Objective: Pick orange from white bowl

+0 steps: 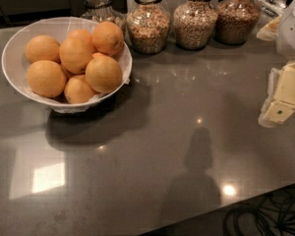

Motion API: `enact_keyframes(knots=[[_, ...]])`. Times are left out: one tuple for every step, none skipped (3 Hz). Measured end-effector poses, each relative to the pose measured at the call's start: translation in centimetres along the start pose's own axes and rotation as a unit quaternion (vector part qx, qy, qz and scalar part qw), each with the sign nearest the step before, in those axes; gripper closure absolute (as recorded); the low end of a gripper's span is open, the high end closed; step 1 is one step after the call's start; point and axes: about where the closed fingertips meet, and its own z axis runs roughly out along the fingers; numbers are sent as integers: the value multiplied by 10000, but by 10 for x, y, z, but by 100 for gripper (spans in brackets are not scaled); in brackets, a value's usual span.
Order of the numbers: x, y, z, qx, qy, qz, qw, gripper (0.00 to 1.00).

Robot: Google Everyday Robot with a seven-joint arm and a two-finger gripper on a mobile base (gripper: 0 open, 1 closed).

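Note:
The white bowl (11, 50) stands on the grey counter at the back left. It holds several oranges piled together. One large orange (103, 73) lies at the bowl's front right, and another (108, 37) sits on top at the back. My gripper (280, 107) is cream-coloured, at the far right edge of the view, above the counter. It is far to the right of the bowl and touches nothing. Part of the arm shows above it.
Several glass jars of grain (148, 26) stand in a row along the back of the counter, right of the bowl. The counter's front edge (246, 200) runs diagonally at the lower right, with dark cables (265, 220) on the floor beyond.

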Motion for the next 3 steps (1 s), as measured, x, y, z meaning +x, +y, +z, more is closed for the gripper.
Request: enact_keyframes(knots=[[0, 0, 0, 0, -1, 0, 10000, 0], [-5, -3, 5, 11, -178, 74, 9998, 0], [-43, -13, 27, 71, -682, -30, 9976, 0]])
